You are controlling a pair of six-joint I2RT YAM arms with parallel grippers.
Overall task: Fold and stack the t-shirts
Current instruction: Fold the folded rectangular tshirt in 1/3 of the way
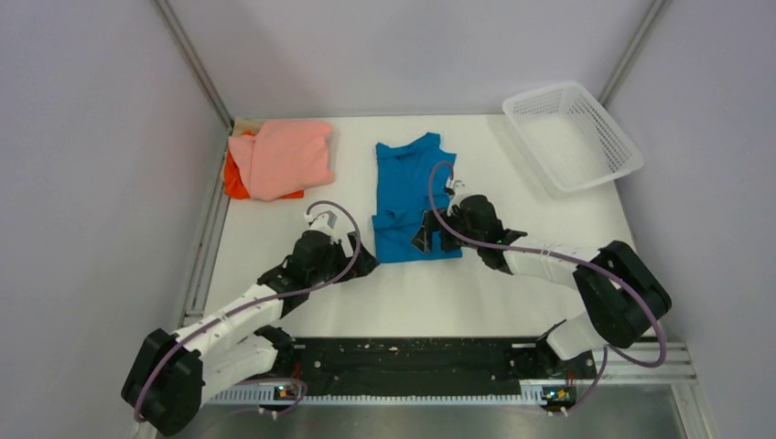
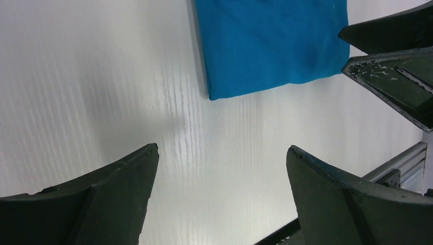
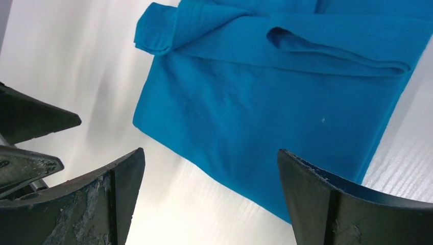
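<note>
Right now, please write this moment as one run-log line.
blue t-shirt: partly folded | left fingers: open, empty | right fingers: open, empty | pink t-shirt: atop orange t-shirt

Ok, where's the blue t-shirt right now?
Top view: the blue t-shirt lies mid-table, between the salmon-pink t-shirt at far left and the white basket at far right, its near edge by the right gripper.

At my twelve o'clock lies the flat shirt (image 1: 414,197); at ten, the heaped shirts (image 1: 284,160); at two, the basket (image 1: 604,137).
</note>
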